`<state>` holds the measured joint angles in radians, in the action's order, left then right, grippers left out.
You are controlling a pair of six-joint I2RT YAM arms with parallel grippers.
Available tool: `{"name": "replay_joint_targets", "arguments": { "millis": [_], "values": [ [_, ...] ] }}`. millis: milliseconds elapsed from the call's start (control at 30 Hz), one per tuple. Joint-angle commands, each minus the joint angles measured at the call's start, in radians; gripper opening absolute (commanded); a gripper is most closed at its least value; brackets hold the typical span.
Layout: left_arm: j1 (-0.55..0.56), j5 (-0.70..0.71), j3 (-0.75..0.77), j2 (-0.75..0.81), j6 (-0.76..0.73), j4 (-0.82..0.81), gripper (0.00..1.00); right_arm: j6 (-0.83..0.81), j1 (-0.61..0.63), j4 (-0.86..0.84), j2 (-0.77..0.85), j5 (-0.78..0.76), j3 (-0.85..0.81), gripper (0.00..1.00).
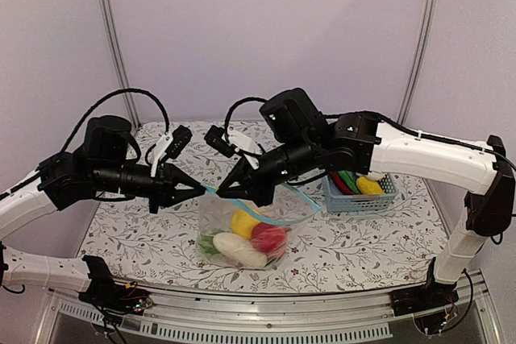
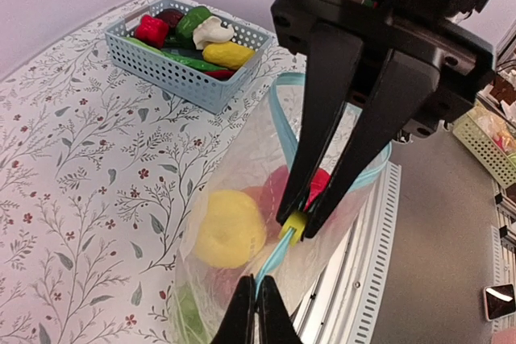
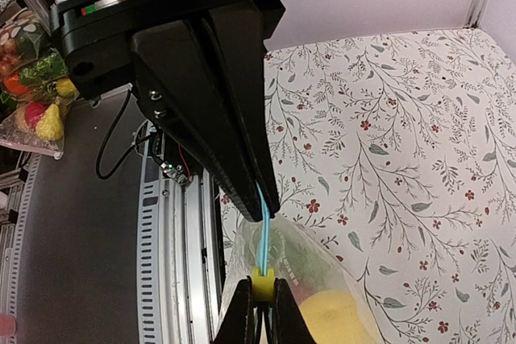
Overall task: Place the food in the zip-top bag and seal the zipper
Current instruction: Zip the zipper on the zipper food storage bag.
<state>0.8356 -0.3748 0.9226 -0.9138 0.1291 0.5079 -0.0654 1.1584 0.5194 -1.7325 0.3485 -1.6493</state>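
Note:
The zip-top bag [image 1: 250, 227] hangs over the table's front middle, held up by its mouth. Inside it lies the food: a yellow lemon [image 1: 243, 223], a red tomato [image 1: 271, 237], a white radish [image 1: 239, 249] and a green piece [image 1: 207, 243]. My left gripper [image 1: 203, 189] is shut on the left end of the light blue zipper [image 2: 278, 259]. Right beside it, my right gripper [image 1: 222, 192] is shut on the zipper's small yellow slider [image 3: 262, 278]. Only a short closed stretch of strip [image 3: 264, 227] runs between the two grippers. Beyond the slider, the mouth [image 1: 294, 203] gapes open.
A light blue mesh basket [image 1: 360, 201] with more toy food stands at the right, behind the bag. Two black-and-white wrist cameras sit on my grippers. The metal front rail [image 1: 266, 312] runs just below the bag.

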Motion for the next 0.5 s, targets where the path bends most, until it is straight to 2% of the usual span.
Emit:
{"name": "replay_joint_targets", "arguments": {
  "millis": [0, 467],
  "values": [
    [-0.045, 0.056, -0.013, 0.029, 0.014, -0.008, 0.00, -0.014, 0.004, 0.104, 0.057, -0.014, 0.028, 0.00],
    [-0.070, 0.072, -0.019, 0.039, 0.024, -0.015, 0.00, -0.010, 0.005, 0.112, 0.087, -0.051, 0.060, 0.00]
  ]
}}
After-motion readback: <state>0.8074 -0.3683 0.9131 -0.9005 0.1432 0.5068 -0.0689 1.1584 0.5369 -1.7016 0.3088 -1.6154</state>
